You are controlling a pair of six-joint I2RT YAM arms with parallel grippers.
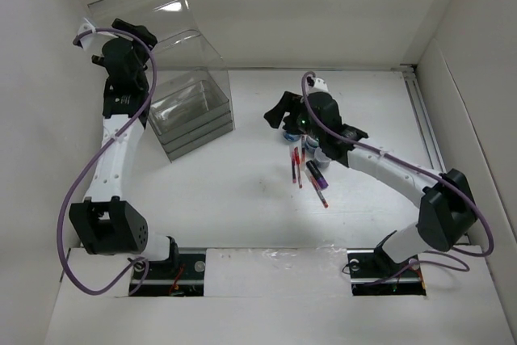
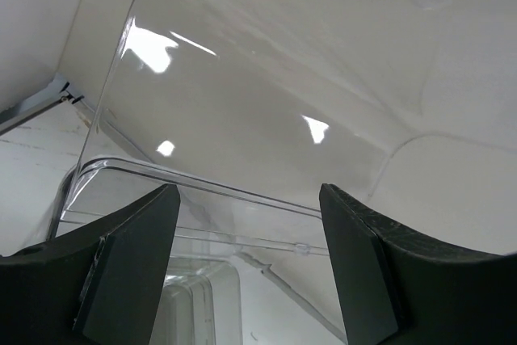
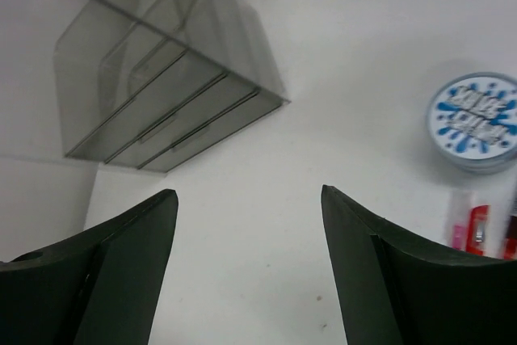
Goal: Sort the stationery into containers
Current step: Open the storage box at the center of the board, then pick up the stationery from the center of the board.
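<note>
A clear plastic cube-shaped organiser box (image 1: pixel 194 115) sits on the white counter (image 1: pixel 242 216) with its rounded transparent lid (image 1: pixel 153 6) tipped up and back, so its top compartment lies exposed for loading. The left end effector (image 2: pixel 250 264) hovers at the box's rear left corner, close beside the raised lid, with its two dark fingers apart and nothing between them. Its wrist view looks straight through the clear lid, and I cannot tell whether a finger touches it. That post probably serves to keep the lid from dropping shut. All the stationery lies to the right of the box, none of it inside. Several thin red pens (image 1: pixel 297 169) are scattered loosely together there, beside a short dark marker with a purple end (image 1: pixel 317 173), and a small round blue-and-white roll (image 3: pixel 475 119) lies flat at the far side of the group. The right end effector (image 3: pixel 250 264) hangs between the box and that cluster, tilted toward the counter, fingers spread and empty. It is likely lined up for a first pick, so sorting looks barely begun. The box's shallow front drawers (image 3: pixel 174 131) appear shut.
</note>
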